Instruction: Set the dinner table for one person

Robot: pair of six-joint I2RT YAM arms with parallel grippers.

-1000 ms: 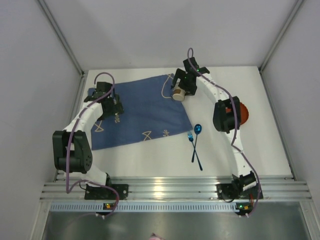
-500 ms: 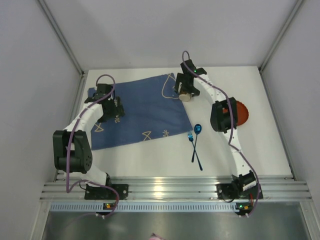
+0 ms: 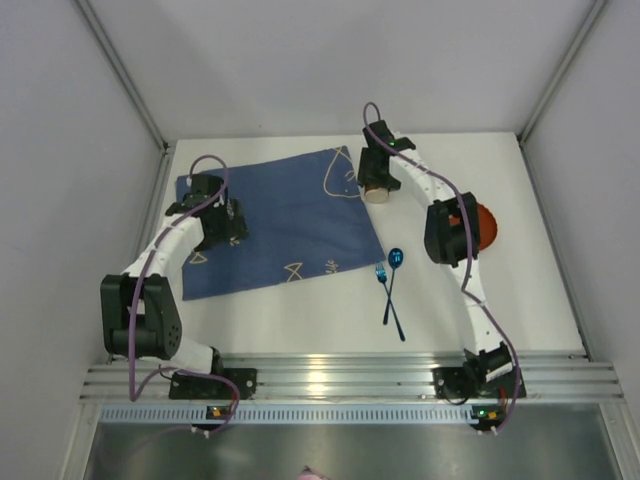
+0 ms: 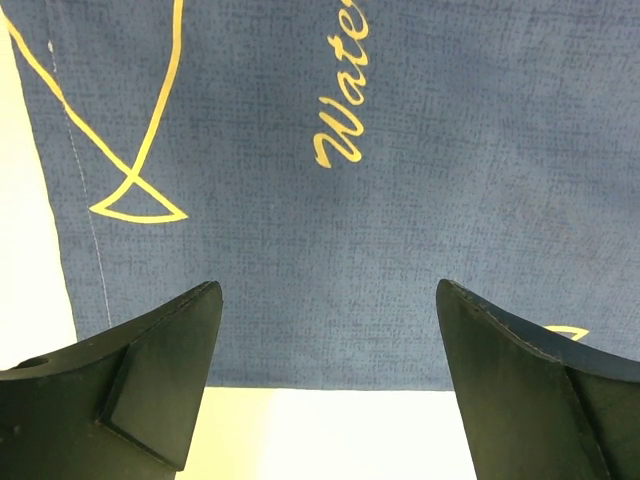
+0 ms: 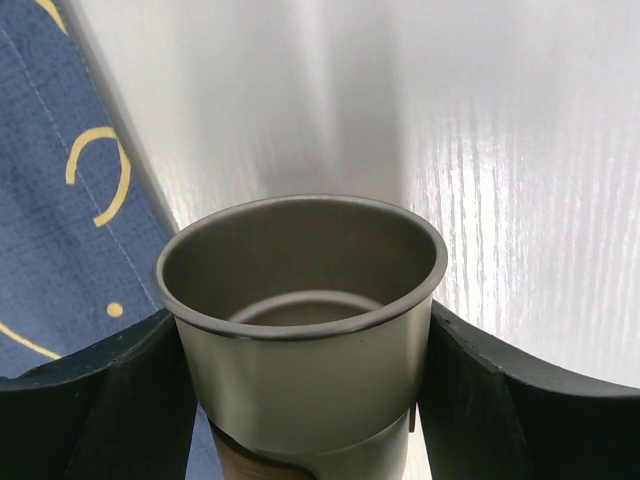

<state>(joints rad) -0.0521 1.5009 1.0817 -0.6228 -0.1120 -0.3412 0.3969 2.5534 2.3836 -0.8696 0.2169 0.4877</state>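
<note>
**Right arm grips the cup at the cloth's far corner; left arm hangs open over the cloth**

The right arm rises from its base at the near edge, bends at an elbow above the orange plate (image 3: 488, 228), and reaches far and leftward. The right gripper (image 3: 375, 183) has a finger pressed to each side of the metal cup (image 5: 300, 330), just past the far right corner of the blue cloth (image 3: 285, 215). Whether the cup rests on the dinner table (image 3: 300, 320) cannot be told.

The left arm folds at the near left and stretches toward the cloth's left part. The left gripper (image 4: 330, 300) points down with its jaws wide and nothing between them.

A blue spoon (image 3: 396, 258) and a blue fork (image 3: 381, 272) lie crossed on the white tabletop, near the cloth's near right corner.
</note>
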